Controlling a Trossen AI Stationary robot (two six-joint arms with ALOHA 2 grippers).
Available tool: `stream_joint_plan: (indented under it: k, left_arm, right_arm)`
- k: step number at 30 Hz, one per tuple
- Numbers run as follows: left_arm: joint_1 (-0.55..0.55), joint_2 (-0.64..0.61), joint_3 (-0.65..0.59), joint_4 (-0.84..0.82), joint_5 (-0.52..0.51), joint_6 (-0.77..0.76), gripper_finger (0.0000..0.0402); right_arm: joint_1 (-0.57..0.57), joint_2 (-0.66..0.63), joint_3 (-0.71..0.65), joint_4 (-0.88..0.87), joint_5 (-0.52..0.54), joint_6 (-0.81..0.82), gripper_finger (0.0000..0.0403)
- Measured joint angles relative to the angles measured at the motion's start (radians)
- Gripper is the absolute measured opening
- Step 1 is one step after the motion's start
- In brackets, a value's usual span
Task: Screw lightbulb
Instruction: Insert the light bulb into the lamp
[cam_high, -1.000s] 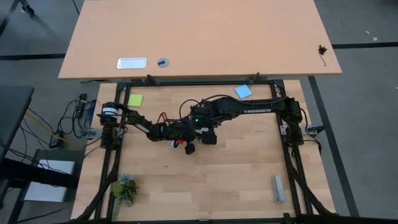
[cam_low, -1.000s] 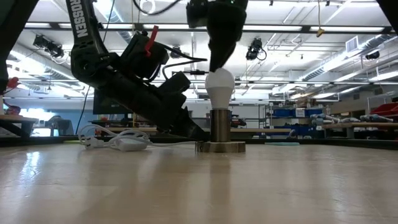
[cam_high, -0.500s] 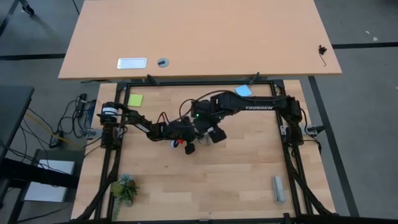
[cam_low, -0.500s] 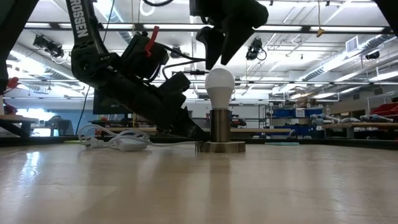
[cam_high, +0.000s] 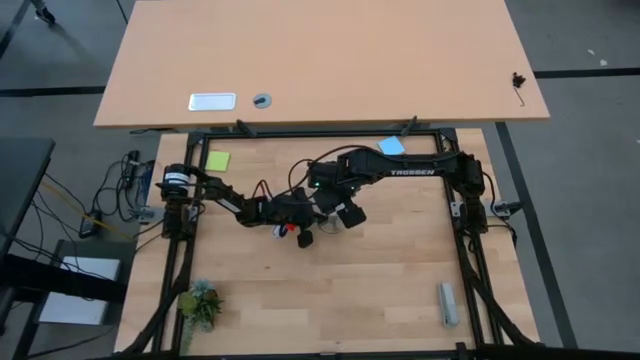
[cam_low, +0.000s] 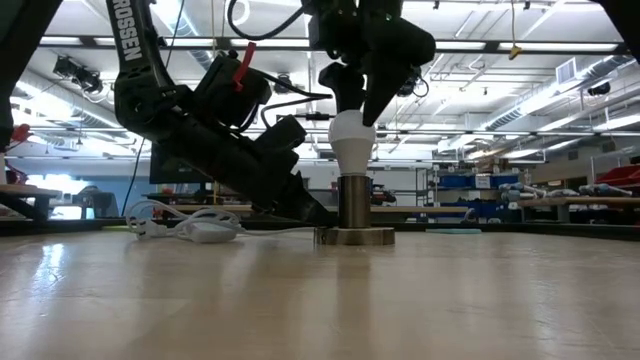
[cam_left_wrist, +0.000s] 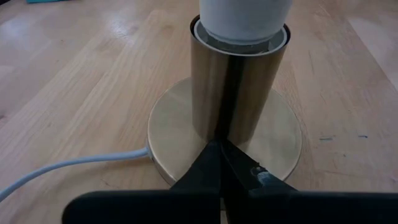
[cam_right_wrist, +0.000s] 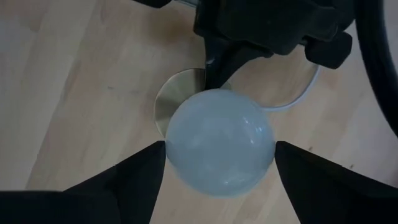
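Observation:
The white lightbulb (cam_low: 352, 135) stands upright with its neck in the brass socket tube (cam_low: 353, 205), which rises from a round brass base (cam_left_wrist: 283, 146) on the wooden table. A white cable (cam_low: 190, 228) runs off from the base. My right gripper (cam_low: 360, 105) comes from above and is closed on the bulb's dome (cam_right_wrist: 221, 143). My left gripper (cam_left_wrist: 219, 152) lies low on the table, shut, with its tips on the base; in the high view (cam_high: 312, 222) it sits left of the socket. My left gripper presses its shut fingertips (cam_left_wrist: 211, 163) down on the top of the round base's rim (cam_left_wrist: 186, 140), next to the tube. It comes slanting down from the table's left. The base lies flat on the table. My right gripper pinches the bulb's dome between its two fingers, whose tips (cam_right_wrist: 155, 155) meet two opposite sides of the dome (cam_right_wrist: 174, 146). The fingers point straight down. The bulb stands upright in the socket.
A green note (cam_high: 217, 160) and a blue note (cam_high: 391, 147) lie at the table's far side. A small plant (cam_high: 200, 303) sits near left and a grey block (cam_high: 447, 303) near right. A second, lighter table (cam_high: 320, 60) stands beyond.
My right gripper was already open at the top of the bulb, turned about its own axis, then came down a little around the dome. The bulb and socket have stayed in place.

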Motion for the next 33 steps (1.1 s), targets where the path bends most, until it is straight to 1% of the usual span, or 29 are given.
stream_joint_plan:
  k: [4, 7, 11, 14, 15, 17, 20, 24, 29, 33]
  left_arm:
    - [0.0, 0.0, 0.0, 0.0, 0.002, 0.0, 0.0]
    - [0.0, 0.0, 0.0, 0.0, 0.002, 0.0, 0.0]
    - [0.0, 0.001, 0.0, 0.0, 0.002, 0.0, 0.0]
    - [0.0, 0.001, 0.0, 0.001, 0.002, 0.0, 0.0]
    - [0.0, 0.001, 0.0, 0.001, 0.002, 0.0, 0.0]
    - [0.0, 0.001, 0.0, 0.0, 0.002, 0.0, 0.0]
    - [0.0, 0.001, 0.0, 0.0, 0.003, -0.001, 0.0]
    - [0.0, 0.001, 0.0, 0.001, 0.003, -0.001, 0.0]
    - [0.0, 0.001, 0.0, 0.001, 0.003, -0.001, 0.0]
    - [0.0, 0.001, 0.0, 0.001, 0.003, -0.001, 0.0]
  right_arm:
    - [0.0, 0.0, 0.0, 0.004, 0.001, 0.065, 0.0293]
    - [0.0, 0.0, 0.0, 0.005, 0.008, 0.167, 0.0276]
    - [0.0, 0.0, 0.0, -0.004, 0.021, 0.436, 0.0259]
    - [0.005, -0.001, 0.001, -0.013, 0.023, 0.645, 0.0258]
    - [0.009, -0.001, 0.001, -0.013, 0.023, 0.693, 0.0261]
    - [0.021, -0.001, 0.001, -0.011, 0.028, 0.736, 0.0269]
    - [0.041, -0.001, 0.002, -0.004, 0.069, 0.725, 0.0287]
    - [0.062, -0.001, 0.024, -0.029, 0.102, 0.62, 0.031]
    - [0.081, -0.001, 0.066, -0.055, 0.128, 0.412, 0.033]
    - [0.081, -0.001, 0.08, -0.051, 0.119, 0.208, 0.0338]
